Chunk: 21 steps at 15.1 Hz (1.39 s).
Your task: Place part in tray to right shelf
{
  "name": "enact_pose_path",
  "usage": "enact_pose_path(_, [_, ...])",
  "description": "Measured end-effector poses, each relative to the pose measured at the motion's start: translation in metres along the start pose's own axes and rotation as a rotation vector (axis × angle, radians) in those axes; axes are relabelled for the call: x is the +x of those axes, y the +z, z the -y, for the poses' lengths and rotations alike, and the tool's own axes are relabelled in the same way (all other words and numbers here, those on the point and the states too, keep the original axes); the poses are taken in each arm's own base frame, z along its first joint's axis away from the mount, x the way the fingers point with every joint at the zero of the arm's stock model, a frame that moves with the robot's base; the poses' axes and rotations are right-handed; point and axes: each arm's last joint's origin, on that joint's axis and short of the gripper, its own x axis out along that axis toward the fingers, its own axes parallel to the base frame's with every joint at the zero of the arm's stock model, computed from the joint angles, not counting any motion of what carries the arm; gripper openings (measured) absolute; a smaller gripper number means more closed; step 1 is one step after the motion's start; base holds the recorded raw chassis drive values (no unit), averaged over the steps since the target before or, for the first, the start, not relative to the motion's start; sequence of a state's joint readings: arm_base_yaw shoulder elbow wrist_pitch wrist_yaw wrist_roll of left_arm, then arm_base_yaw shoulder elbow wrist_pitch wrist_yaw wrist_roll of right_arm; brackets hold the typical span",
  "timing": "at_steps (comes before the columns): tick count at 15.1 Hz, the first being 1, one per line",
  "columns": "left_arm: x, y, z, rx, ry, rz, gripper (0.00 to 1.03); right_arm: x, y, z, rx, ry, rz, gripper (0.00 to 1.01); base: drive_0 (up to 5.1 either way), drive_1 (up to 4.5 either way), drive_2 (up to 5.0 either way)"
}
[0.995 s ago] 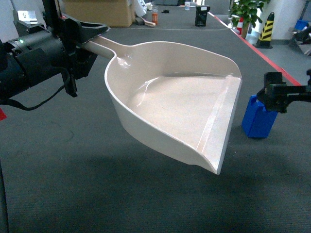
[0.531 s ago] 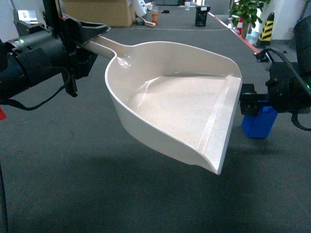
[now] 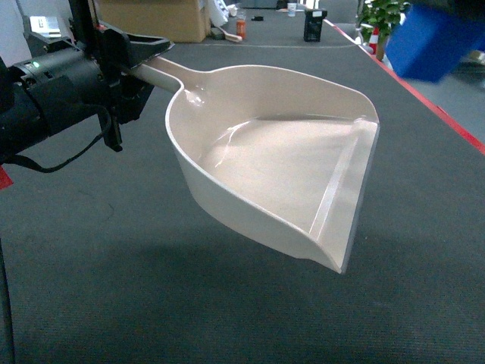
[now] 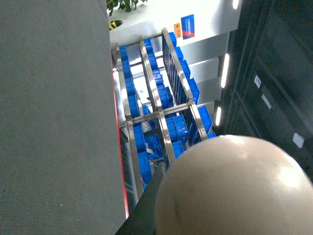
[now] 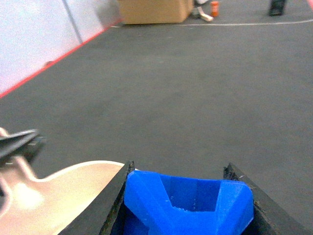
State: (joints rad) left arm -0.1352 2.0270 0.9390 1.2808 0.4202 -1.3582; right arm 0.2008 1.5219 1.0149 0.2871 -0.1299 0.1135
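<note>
The beige-pink tray hangs level above the grey floor, and my left gripper is shut on its long handle at the upper left. In the left wrist view the tray's rounded back fills the lower right beside one dark finger. The blue part is blurred, high at the top right, above and beyond the tray's front lip. My right gripper is shut on the part, with a black finger on each side. The right shelf, a steel rack, shows far off in the left wrist view.
A cardboard box, an orange bottle and a black object stand at the far end of the floor. A potted plant and a red floor line lie on the right. Blue crates fill the rack.
The right gripper came in around the blue part on the floor, shut on it and lifted it up to the top right. The tray and left arm have stayed put.
</note>
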Motion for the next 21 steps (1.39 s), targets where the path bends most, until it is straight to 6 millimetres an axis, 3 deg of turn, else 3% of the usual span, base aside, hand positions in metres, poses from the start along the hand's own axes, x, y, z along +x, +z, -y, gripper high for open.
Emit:
enact_pose_path(1, [0.0,0.0,0.0,0.0,0.0,0.0,0.14,0.006,0.008,-0.024,0.028,0.08,0.019,0.48,0.0,0.0,0.0])
enact_pose_path(2, [0.0,0.0,0.0,0.0,0.0,0.0,0.14,0.022,0.001,-0.046,0.06,0.152,0.026,0.47,0.0,0.0,0.0])
enact_pose_path(4, [0.0,0.0,0.0,0.0,0.001,0.0,0.14,0.056,-0.043,-0.069,0.104,0.141,-0.097,0.65,0.0,0.0,0.0])
enact_pose_path(5, [0.0,0.0,0.0,0.005,0.002,-0.004,0.14,0.054,-0.063,-0.07,0.117,0.099,-0.077,0.78,0.0,0.0,0.0])
enact_pose_path(7, [0.0,0.0,0.0,0.004,0.001,0.002,0.14,0.015,-0.062,-0.056,0.106,-0.015,0.098,1.0,0.0,0.0,0.0])
enact_pose_path(8, [0.0,0.0,0.0,0.004,0.001,-0.001,0.14,-0.016,-0.061,-0.05,0.081,-0.084,0.195,0.97,0.0,0.0,0.0])
enact_pose_path(9, [0.0,0.0,0.0,0.003,0.001,-0.004,0.14,-0.047,-0.081,-0.043,0.059,-0.178,0.208,0.98,0.0,0.0,0.0])
enact_pose_path(11, [0.001,-0.002,0.0,0.003,-0.001,-0.009,0.14,-0.092,-0.147,-0.025,-0.008,-0.345,0.054,0.98,0.0,0.0,0.0])
enact_pose_path(13, [0.0,0.001,0.0,0.004,0.003,0.004,0.14,-0.141,-0.186,-0.026,-0.05,-0.319,0.096,0.98,0.0,0.0,0.0])
enact_pose_path(21, [0.0,0.0,0.0,0.004,0.002,0.0,0.14,-0.14,-0.189,-0.025,-0.084,-0.323,0.076,0.98,4.2,-2.25,-2.2])
